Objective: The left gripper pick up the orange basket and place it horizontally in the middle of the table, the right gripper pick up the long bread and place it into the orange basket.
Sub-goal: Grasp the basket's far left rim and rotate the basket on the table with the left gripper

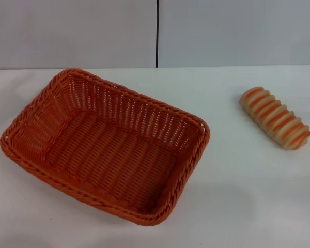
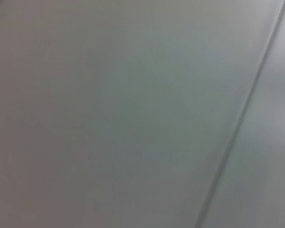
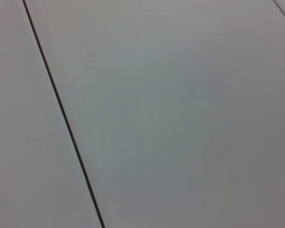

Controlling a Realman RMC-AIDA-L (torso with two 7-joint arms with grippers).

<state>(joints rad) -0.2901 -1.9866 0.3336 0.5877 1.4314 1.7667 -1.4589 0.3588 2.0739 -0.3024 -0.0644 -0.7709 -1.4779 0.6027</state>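
The orange basket (image 1: 104,144) rests on the white table (image 1: 248,196), left of centre in the head view, turned at a slant with its long side running from back left to front right. It holds nothing. The long bread (image 1: 275,118) lies at the right side of the table, striped top up, well apart from the basket. Neither gripper shows in the head view. Both wrist views show only a plain grey panelled surface with a dark seam.
A grey wall (image 1: 72,31) with a vertical seam (image 1: 157,33) stands behind the table's far edge. Bare tabletop lies between the basket and the bread and along the front right.
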